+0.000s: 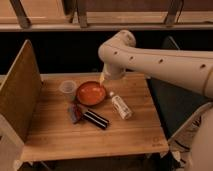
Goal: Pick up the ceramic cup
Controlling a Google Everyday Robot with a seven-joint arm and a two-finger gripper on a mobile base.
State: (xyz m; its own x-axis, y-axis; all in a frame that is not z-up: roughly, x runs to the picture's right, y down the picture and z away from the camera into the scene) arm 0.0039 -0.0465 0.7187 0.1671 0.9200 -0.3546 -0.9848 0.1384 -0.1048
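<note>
The ceramic cup (67, 88) is small, pale and round. It stands upright on the wooden table (60, 137), left of centre, just beside the left rim of the orange bowl (91, 93). My white arm reaches in from the right and bends down over the table's far edge. The gripper (103, 78) hangs at its end high above the table, about a bowl's width to the right of the cup. It holds nothing that I can see.
A white bottle (121, 107) lies on its side right of the bowl. A black bar-shaped object (96, 119) and a small dark packet (75, 113) lie in front of the bowl. A tall wooden panel (20, 92) walls the table's left side. A dark panel (175, 97) stands at the right.
</note>
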